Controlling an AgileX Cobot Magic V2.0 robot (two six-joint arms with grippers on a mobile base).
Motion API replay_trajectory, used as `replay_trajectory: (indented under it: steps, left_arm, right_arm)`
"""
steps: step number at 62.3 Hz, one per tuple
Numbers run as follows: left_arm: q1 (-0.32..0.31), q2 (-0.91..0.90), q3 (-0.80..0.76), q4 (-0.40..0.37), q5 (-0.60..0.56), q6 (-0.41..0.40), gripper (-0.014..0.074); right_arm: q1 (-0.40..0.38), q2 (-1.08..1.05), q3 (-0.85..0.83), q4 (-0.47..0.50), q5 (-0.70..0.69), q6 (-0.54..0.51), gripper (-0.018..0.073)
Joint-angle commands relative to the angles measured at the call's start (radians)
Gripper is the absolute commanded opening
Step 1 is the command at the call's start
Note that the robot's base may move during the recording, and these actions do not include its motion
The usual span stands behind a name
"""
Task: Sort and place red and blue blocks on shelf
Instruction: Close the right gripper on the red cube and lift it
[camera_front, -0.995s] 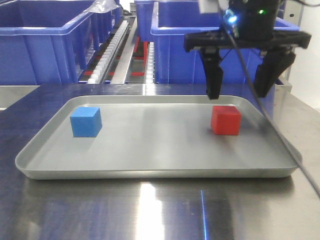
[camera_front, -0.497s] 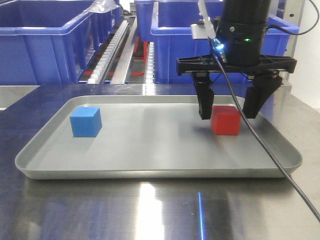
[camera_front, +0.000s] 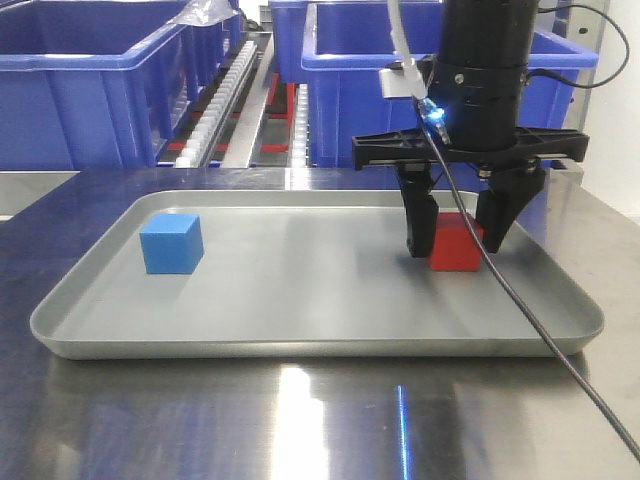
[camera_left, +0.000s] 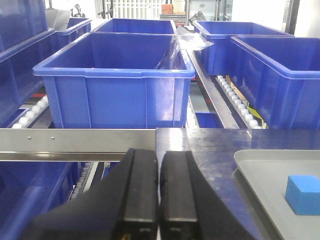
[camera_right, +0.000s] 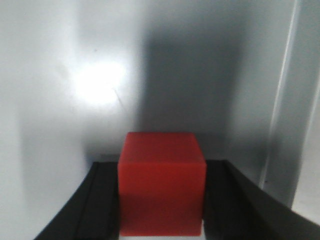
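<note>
The red block (camera_front: 456, 243) rests on the right side of the grey tray (camera_front: 300, 345). My right gripper (camera_front: 455, 248) has come straight down over it, one black finger against each side. The right wrist view shows the red block (camera_right: 161, 182) filling the gap of the right gripper (camera_right: 161, 210), still on the tray floor. The blue block (camera_front: 172, 243) sits alone on the tray's left side and also shows as the blue block (camera_left: 304, 194) in the left wrist view. My left gripper (camera_left: 159, 165) is shut and empty, left of the tray, pointing at the shelf rail (camera_left: 75, 142).
Large blue tubs (camera_front: 80, 80) stand in rows on the shelf behind the steel table (camera_front: 300, 420), with roller tracks (camera_front: 225, 95) between them. A black cable (camera_front: 545, 345) hangs from the right arm across the tray's right rim.
My right gripper has dropped from above the tray down around the red block, and its fingers have narrowed onto the block's sides. The blue block has not moved.
</note>
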Motion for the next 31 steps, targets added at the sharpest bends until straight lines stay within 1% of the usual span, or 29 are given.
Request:
replay_trajectory:
  steps: [1, 14, 21, 25, 31]
  left_arm:
    - [-0.009, -0.019, 0.028, -0.003, -0.078, -0.01, 0.0125]
    - [-0.009, -0.019, 0.028, -0.003, -0.078, -0.01, 0.0125]
    - [-0.009, -0.019, 0.028, -0.003, -0.078, -0.01, 0.0125]
    - [-0.009, -0.019, 0.028, -0.003, -0.078, -0.01, 0.0125]
    - [-0.009, -0.019, 0.028, -0.003, -0.078, -0.01, 0.0125]
  right_arm:
    - [0.001, -0.058, -0.032, -0.006, 0.003, 0.0, 0.0281]
    - [-0.002, -0.113, -0.032, -0.012, -0.002, 0.0, 0.0281]
    - [-0.014, -0.163, -0.032, -0.038, -0.019, -0.007, 0.0281]
    - [-0.026, -0.195, -0.032, -0.057, -0.028, -0.029, 0.0281]
    - [-0.048, -0.262, -0.014, -0.062, -0.071, -0.103, 0.0281]
